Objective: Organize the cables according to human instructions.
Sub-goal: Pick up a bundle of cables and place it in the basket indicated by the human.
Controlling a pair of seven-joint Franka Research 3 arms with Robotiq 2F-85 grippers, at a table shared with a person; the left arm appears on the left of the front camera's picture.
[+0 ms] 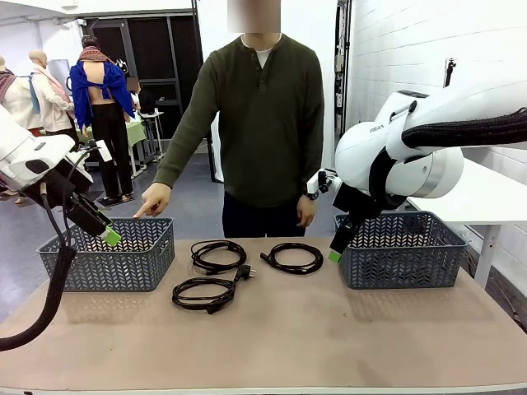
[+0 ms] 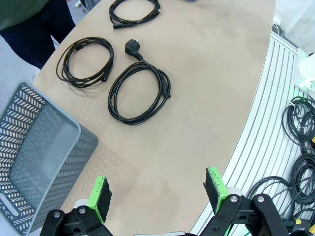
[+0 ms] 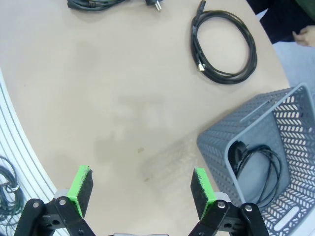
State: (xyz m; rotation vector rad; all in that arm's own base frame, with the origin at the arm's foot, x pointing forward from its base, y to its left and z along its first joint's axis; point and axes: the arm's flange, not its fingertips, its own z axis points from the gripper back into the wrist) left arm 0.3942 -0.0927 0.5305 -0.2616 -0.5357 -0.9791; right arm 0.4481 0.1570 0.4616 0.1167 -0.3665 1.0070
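Three black coiled cables lie mid-table: one nearest me [image 1: 206, 293] [image 2: 139, 92], one behind it [image 1: 218, 256] [image 2: 84, 61], and one to the right [image 1: 292, 257] [image 2: 134, 11] [image 3: 224, 46]. Another cable [image 3: 256, 164] rests inside the right basket [image 1: 401, 247] [image 3: 261, 142]. My left gripper [image 1: 109, 236] [image 2: 160, 194] hangs open and empty in front of the left basket [image 1: 111, 255] [image 2: 34, 157]. My right gripper [image 1: 335, 254] [image 3: 142, 189] is open and empty beside the right basket's left wall. The person's hand [image 1: 152, 202] points down at the left basket.
The person stands at the far table edge, the other hand [image 1: 306, 211] [image 3: 305, 35] hanging by the side. Loose cords [image 2: 300, 128] lie on the floor past the table's rounded near edge. Bare tabletop stretches in front of the cables.
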